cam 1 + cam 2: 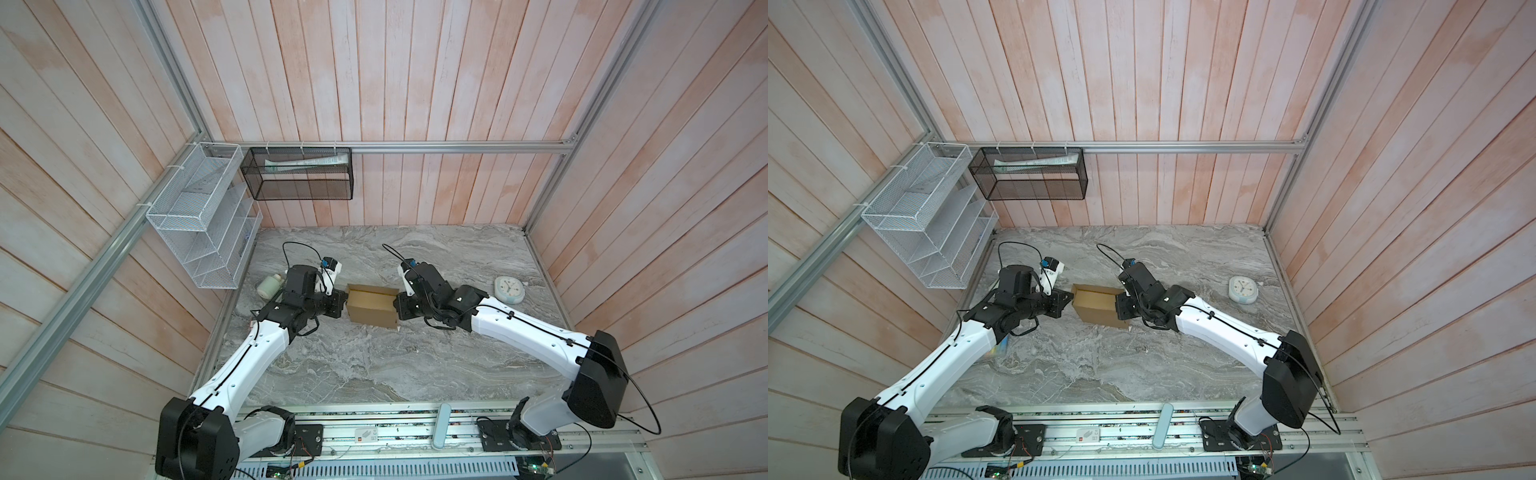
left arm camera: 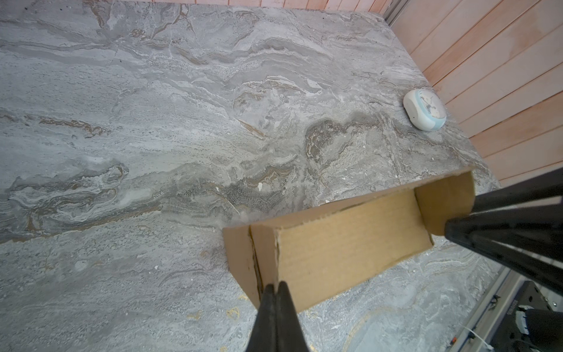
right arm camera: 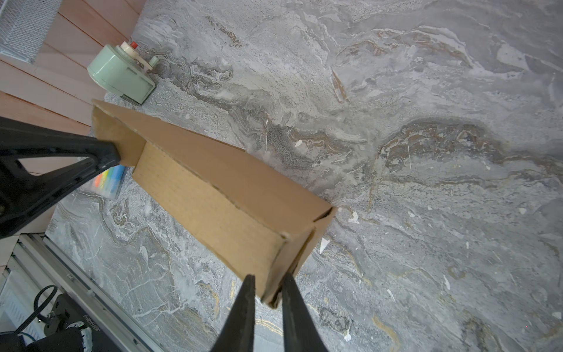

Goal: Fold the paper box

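Observation:
The paper box (image 1: 371, 305) (image 1: 1098, 303) is plain brown cardboard held in the air above the marble table, partly folded, with its long walls up. My left gripper (image 1: 343, 305) (image 1: 1070, 301) is at its left end. In the left wrist view it (image 2: 275, 286) is shut, tips against the edge of the end wall of the box (image 2: 341, 243). My right gripper (image 1: 395, 307) (image 1: 1119, 305) is at the right end. In the right wrist view its jaws (image 3: 267, 279) stand either side of the folded end wall of the box (image 3: 213, 198), and the cardboard fills the gap.
A round white clock (image 1: 509, 289) (image 2: 425, 109) lies at the right of the table. A pale green container (image 1: 269, 286) (image 3: 122, 76) stands at the left wall. A white wire rack (image 1: 199, 216) and a black mesh basket (image 1: 299, 174) hang on the walls. A colourful case (image 3: 109, 183) lies under the left arm.

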